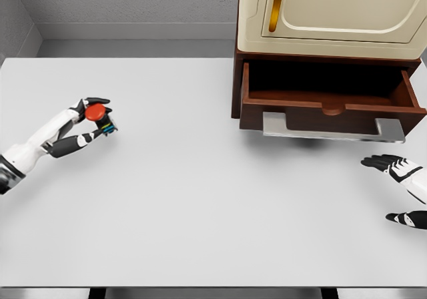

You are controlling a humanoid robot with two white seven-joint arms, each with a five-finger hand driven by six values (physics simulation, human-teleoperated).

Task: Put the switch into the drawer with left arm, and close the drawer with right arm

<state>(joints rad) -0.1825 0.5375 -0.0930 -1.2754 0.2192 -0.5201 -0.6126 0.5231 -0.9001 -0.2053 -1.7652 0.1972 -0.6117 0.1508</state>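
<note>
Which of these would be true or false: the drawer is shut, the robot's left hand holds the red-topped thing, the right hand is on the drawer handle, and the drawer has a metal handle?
1. The drawer is shut. False: it is pulled open, and its dark inside shows.
2. The left hand holds the red-topped switch. True.
3. The right hand is on the drawer's handle. False: it is apart from the handle, below and to the right of it, with fingers spread and holding nothing.
4. The drawer has a grey metal handle across its front. True.
5. The switch is already in the drawer. False: it is in the left hand, far left over the table.
</note>
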